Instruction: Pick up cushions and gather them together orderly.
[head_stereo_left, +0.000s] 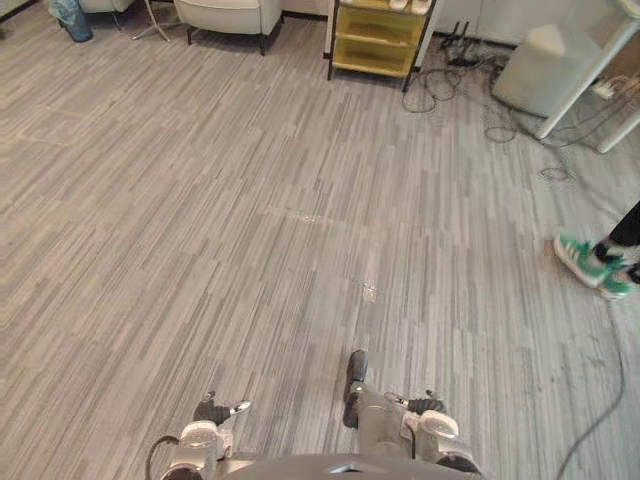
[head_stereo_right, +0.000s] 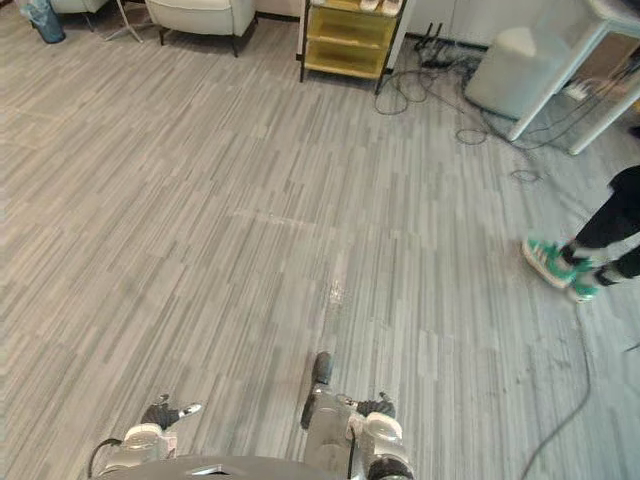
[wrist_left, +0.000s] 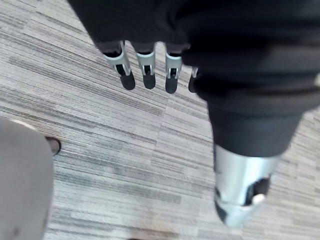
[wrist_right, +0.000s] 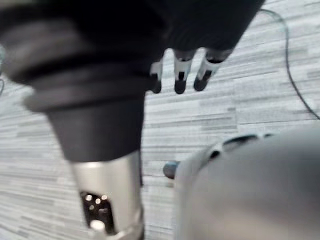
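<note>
My left hand (wrist_left: 146, 71) hangs over the grey striped floor (head_stereo_left: 250, 230), its fingers straight and its thumb (wrist_left: 241, 192) held apart, holding nothing. My right hand (wrist_right: 180, 76) hangs the same way above the floor, with straight fingers, the thumb (wrist_right: 107, 197) off to the side, and nothing in it.
A yellow shelf unit (head_stereo_left: 378, 38) and a white armchair (head_stereo_left: 230, 15) stand at the far wall, with a teal bin (head_stereo_left: 70, 18) at far left. A white box (head_stereo_left: 540, 70), a table leg (head_stereo_left: 585, 75) and loose cables (head_stereo_left: 450, 90) are far right. A person's green shoes (head_stereo_left: 590, 265) stand at right.
</note>
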